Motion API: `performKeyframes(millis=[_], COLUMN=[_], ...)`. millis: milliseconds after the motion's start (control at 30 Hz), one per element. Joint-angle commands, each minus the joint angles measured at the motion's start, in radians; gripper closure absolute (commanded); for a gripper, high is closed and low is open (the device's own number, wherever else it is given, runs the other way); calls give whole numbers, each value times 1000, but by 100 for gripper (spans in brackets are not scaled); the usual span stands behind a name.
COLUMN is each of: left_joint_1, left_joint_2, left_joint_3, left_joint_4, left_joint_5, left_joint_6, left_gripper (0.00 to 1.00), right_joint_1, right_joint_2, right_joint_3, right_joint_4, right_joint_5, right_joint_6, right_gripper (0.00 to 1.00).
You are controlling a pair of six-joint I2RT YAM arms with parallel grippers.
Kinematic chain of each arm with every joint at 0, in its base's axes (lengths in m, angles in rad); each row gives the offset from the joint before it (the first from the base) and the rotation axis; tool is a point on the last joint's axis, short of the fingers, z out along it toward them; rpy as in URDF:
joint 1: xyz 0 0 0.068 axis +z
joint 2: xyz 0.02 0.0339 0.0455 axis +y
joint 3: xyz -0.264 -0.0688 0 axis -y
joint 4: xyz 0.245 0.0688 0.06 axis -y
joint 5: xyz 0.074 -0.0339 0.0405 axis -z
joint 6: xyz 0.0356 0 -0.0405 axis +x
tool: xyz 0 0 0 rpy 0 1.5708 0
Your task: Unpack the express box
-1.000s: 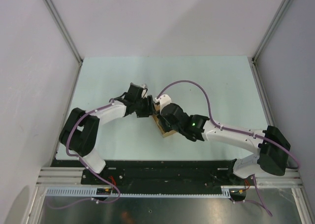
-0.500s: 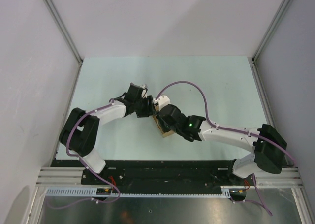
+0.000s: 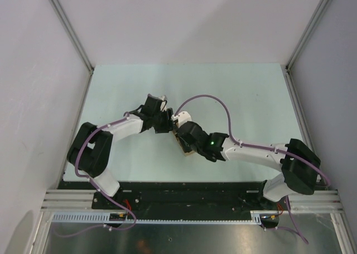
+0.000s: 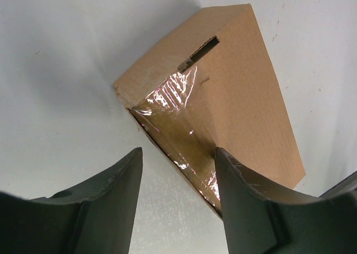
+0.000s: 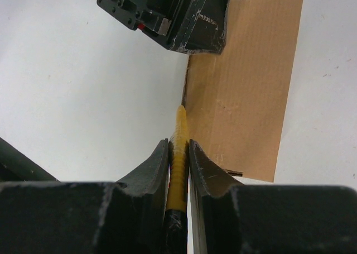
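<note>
The express box (image 4: 240,92), a small brown carton with clear tape (image 4: 170,95) over one end, lies on the table between both arms; in the top view (image 3: 188,148) the grippers mostly cover it. My left gripper (image 4: 178,153) is open at the taped end, its right finger against the box's edge. My right gripper (image 5: 178,145) is shut on the yellow-and-black utility knife (image 5: 179,137). The knife's tip sits at the left edge of the box (image 5: 245,92). In the top view the left gripper (image 3: 169,121) and right gripper (image 3: 182,132) meet at the box.
The pale table (image 3: 251,97) is walled by white panels left, right and behind. The left gripper's black body (image 5: 167,11) shows just beyond the knife tip in the right wrist view. A purple cable (image 3: 212,97) loops above the right arm.
The right arm has come down a little, bringing the knife lower. The left arm and the box have stayed put.
</note>
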Motion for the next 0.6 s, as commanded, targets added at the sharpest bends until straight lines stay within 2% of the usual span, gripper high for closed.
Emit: performKeyframes(millis=[0, 567], left_joint_1=[1, 1], left_joint_2=[18, 30], left_joint_3=[-22, -30], left_joint_4=[-15, -16], left_joint_5=[-30, -66], left_joint_6=[21, -4], left_gripper=[41, 42], right_joint_1=[21, 81], right_joint_2=[2, -77], right_joint_3=[-5, -5], right_joint_4=[-7, -284], right_joint_5=[19, -23], right_joint_6=[33, 171], right_gripper=[100, 100])
